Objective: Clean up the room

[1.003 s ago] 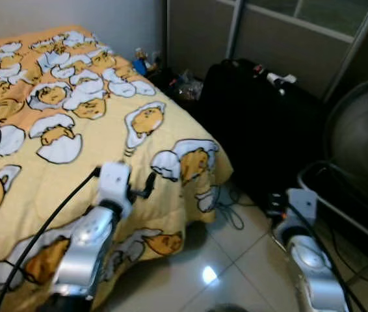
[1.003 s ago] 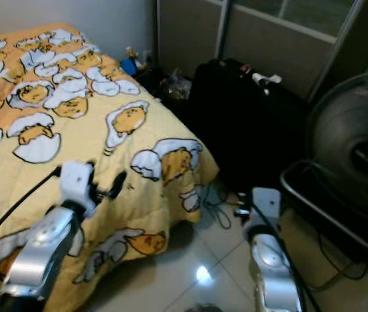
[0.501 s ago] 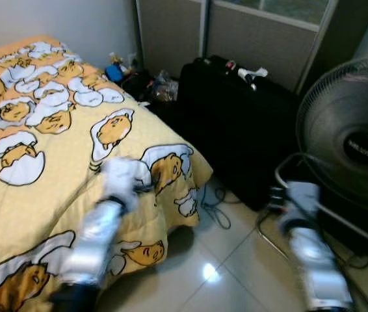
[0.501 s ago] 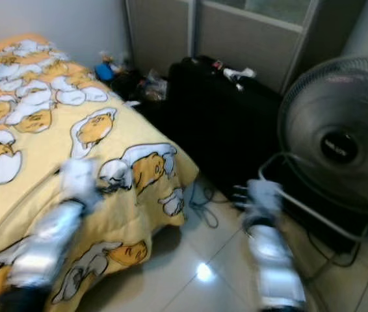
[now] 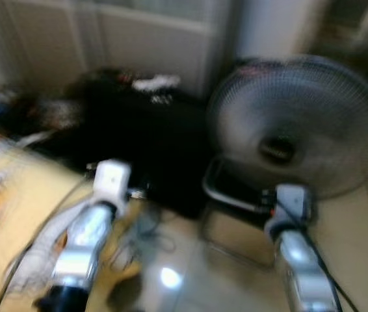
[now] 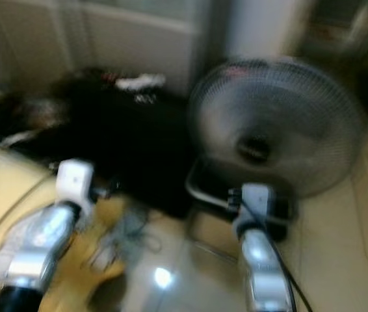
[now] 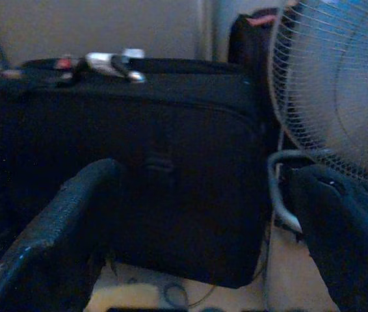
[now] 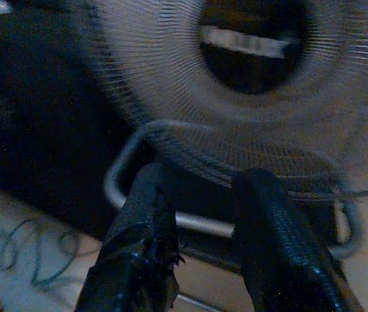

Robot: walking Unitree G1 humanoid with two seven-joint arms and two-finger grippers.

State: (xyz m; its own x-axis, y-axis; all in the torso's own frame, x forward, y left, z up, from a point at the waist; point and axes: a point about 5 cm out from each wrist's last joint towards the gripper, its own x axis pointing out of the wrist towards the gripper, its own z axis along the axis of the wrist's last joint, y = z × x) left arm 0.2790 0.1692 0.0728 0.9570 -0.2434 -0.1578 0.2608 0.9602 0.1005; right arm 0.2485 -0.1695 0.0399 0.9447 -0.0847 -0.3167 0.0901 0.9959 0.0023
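Beside the bed (image 5: 2, 214), both arms are hanging empty: left gripper (image 7: 197, 240) spread wide facing the black suitcase (image 7: 138, 162), right gripper (image 8: 216, 260) parted before the fan (image 8: 249, 84). Steadying the blurred view first seems wise.

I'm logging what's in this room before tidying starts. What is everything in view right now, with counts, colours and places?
suitcase: one, black, on the floor against the wall panels, left of the fan.
fan: one, grey round grille, on the floor on a metal tube base, right of the suitcase.
bed cover: one, yellow, at the left edge; blurred.
cords: a loose tangle, dark, on the pale tile floor before the suitcase.
small white thing: on top of the suitcase; too blurred to identify.
left gripper: black fingers wide apart, empty, facing the suitcase.
right gripper: fingers apart, empty, facing the fan's base.
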